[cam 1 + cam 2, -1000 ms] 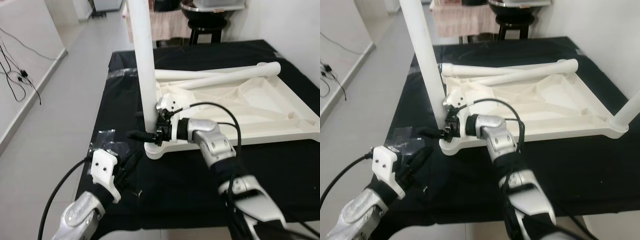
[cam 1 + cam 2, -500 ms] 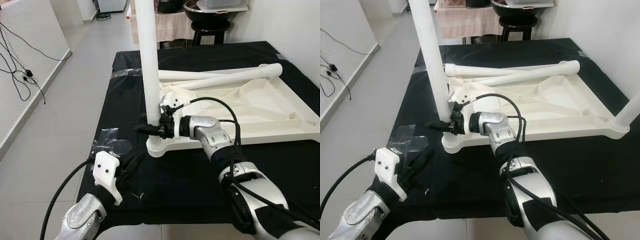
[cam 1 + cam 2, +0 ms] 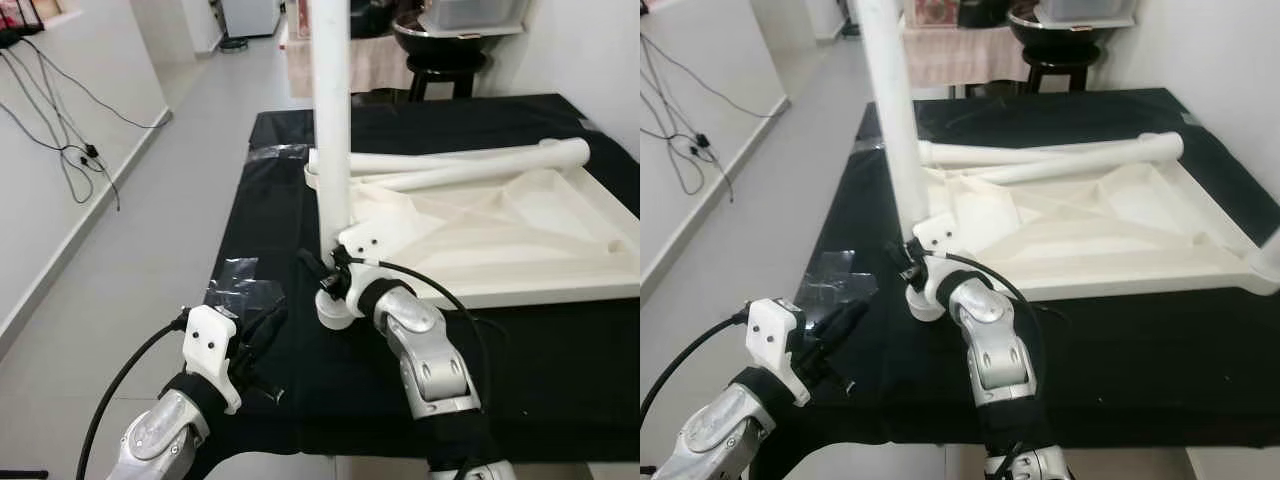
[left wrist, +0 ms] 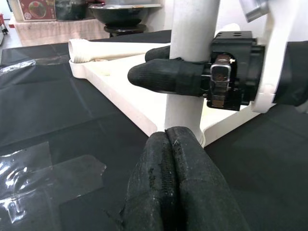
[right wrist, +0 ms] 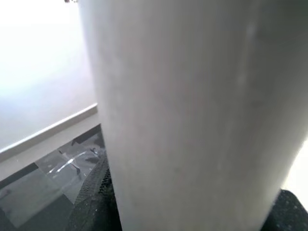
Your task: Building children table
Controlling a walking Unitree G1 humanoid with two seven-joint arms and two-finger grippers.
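Note:
The white tabletop [image 3: 500, 235] lies upside down on the black-covered table. One white leg [image 3: 332, 130] stands upright in the socket at its near left corner. My right gripper [image 3: 314, 270] is shut on the base of that leg; in the left wrist view its black fingers [image 4: 163, 77] sit on either side of the leg [image 4: 190, 57]. My left gripper [image 3: 263, 323] hovers low over the cloth just left of that corner, its fingertips [image 4: 168, 144] pressed together and holding nothing. Two loose legs [image 3: 470, 160] lie across the far side of the tabletop.
A patch of clear tape [image 3: 243, 293] sits on the cloth beside my left gripper. The table's left edge drops to grey floor, with cables [image 3: 70, 150] along the wall. A black stool with a bowl [image 3: 440, 50] stands behind the table. Another leg [image 3: 1270, 255] rises at the near right corner.
The camera has shifted, so the whole scene sits further right. My right gripper stays on the leg's base, but its forearm now reaches in from the near side. The left gripper has barely moved.

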